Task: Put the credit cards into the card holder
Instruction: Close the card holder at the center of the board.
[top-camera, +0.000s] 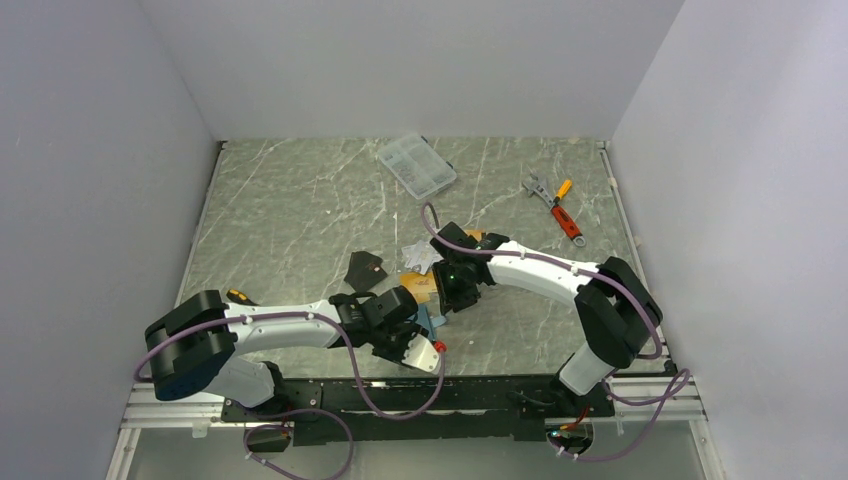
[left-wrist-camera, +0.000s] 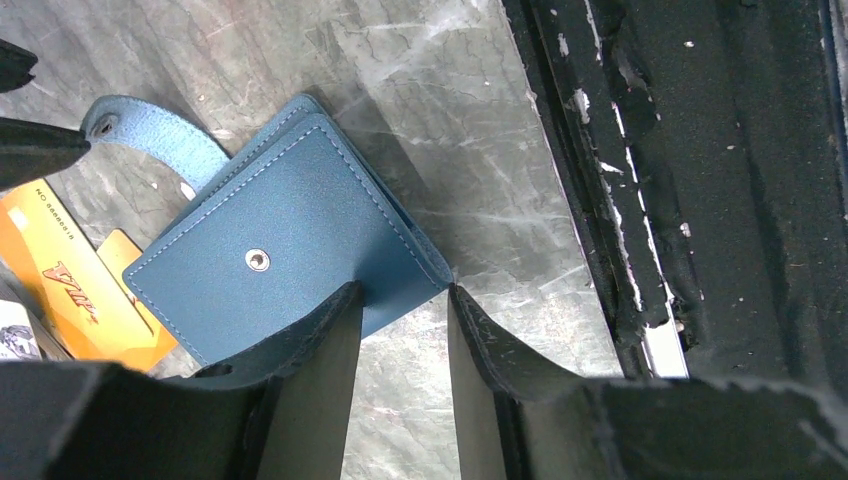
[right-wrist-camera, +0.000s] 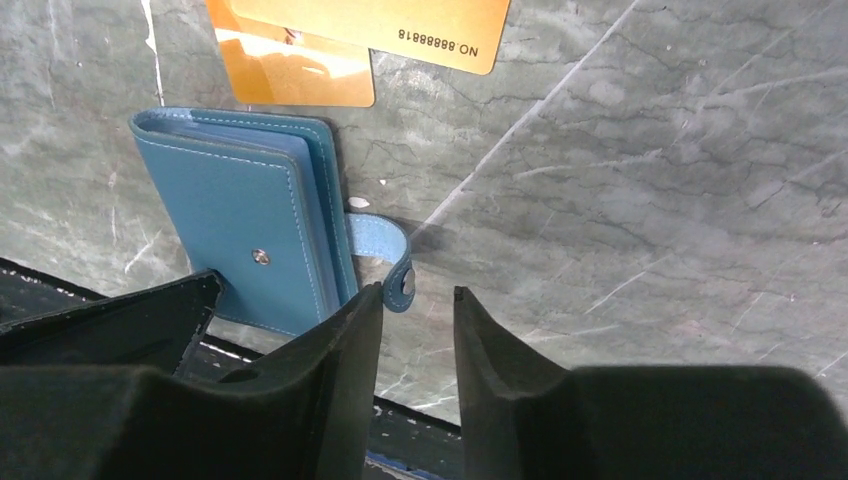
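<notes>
The card holder (left-wrist-camera: 280, 250) is a teal wallet lying folded on the marble table, with its snap tab (left-wrist-camera: 150, 130) undone and curling off to one side. It also shows as the card holder (right-wrist-camera: 250, 220) in the right wrist view and as the card holder (top-camera: 430, 320) between the two grippers from above. My left gripper (left-wrist-camera: 402, 295) is open, its tips straddling the wallet's near corner. My right gripper (right-wrist-camera: 418, 292) is open too, and the tab's snap end (right-wrist-camera: 405, 283) sits just at its left fingertip. Orange credit cards (right-wrist-camera: 380, 25) lie overlapped beyond the wallet, the same credit cards (left-wrist-camera: 70, 280) just clear of it.
A clear compartment box (top-camera: 416, 165) sits at the back. A wrench (top-camera: 537, 186) and an orange-handled tool (top-camera: 563, 215) lie back right. A flat black case (top-camera: 363, 270) and white crumpled material (top-camera: 420, 255) are near the cards. The black base rail (left-wrist-camera: 640, 200) runs close along the near side of the wallet.
</notes>
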